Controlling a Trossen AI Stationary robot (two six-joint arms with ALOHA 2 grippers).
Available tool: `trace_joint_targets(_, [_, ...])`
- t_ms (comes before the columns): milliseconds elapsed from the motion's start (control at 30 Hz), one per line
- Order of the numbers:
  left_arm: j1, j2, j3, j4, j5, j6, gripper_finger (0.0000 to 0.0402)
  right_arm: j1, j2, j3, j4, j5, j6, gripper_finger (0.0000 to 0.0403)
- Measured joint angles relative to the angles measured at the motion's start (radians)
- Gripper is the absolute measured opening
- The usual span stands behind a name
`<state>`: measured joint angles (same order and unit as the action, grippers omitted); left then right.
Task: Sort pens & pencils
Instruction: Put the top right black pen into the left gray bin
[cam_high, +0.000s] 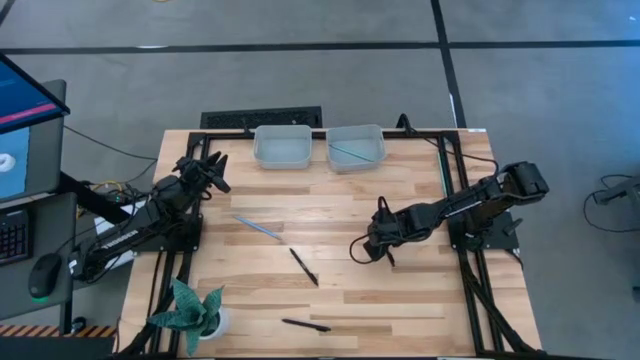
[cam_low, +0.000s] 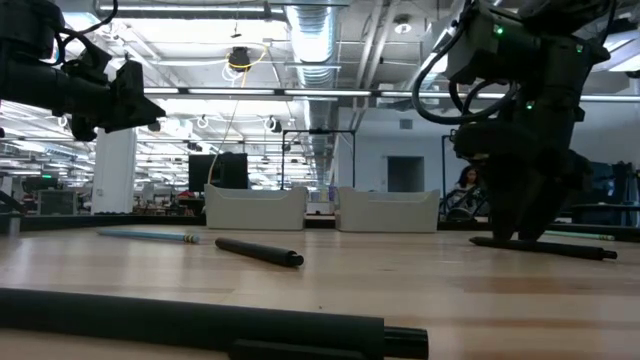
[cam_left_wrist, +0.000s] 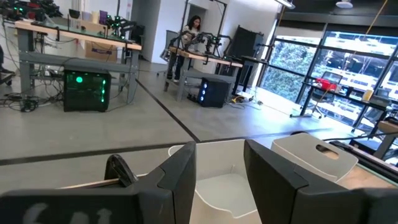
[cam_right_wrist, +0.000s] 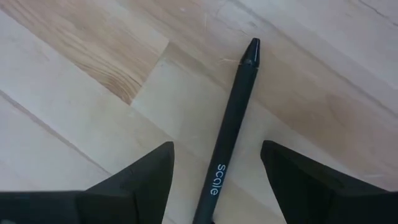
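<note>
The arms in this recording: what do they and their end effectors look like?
Both arms, left and right, are dark, jointed, with black cables looping alongside. The right end effector has two matte black wedge-shaped fingers; the left end effector has similar fingers. Green lights glow on the right arm in the low view.

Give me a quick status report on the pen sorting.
Right gripper open, low over a black pen. Left gripper open, raised near the left bin. One teal stick in the right bin. Nothing blocking.
</note>
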<state>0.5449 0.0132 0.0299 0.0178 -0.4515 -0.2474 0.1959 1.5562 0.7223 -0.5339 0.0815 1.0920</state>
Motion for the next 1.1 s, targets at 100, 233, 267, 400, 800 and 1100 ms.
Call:
trace_joint_targets(100, [0.0, 0.0, 0.0, 0.0, 0.0, 0.0, 0.0126, 0.0, 0.0, 0.0, -0.003, 0.0, -0.001, 0.027])
trace_joint_targets(233, [0.0, 0.0, 0.0, 0.0, 0.0, 0.0, 0.0126, 0.0, 0.001, 0.0, -0.015, -0.002, -0.002, 0.027])
trace_joint_targets(267, [0.0, 0.0, 0.0, 0.0, 0.0, 0.0, 0.0126, 0.0, 0.001, 0.0, -0.023, -0.002, -0.003, 0.027])
trace_joint_targets(400, [0.0, 0.0, 0.0, 0.0, 0.0, 0.0, 0.0126, 0.0, 0.001, 0.0, -0.061, -0.002, -0.004, 0.027])
trace_joint_targets(800, [0.0, 0.0, 0.0, 0.0, 0.0, 0.0, 0.0126, -0.001, 0.002, -0.001, -0.061, -0.032, -0.003, 0.027])
trace_joint_targets(1100, [0.0, 0.0, 0.0, 0.0, 0.0, 0.0, 0.0126, -0.001, 0.002, -0.002, -0.06, -0.037, -0.003, 0.027])
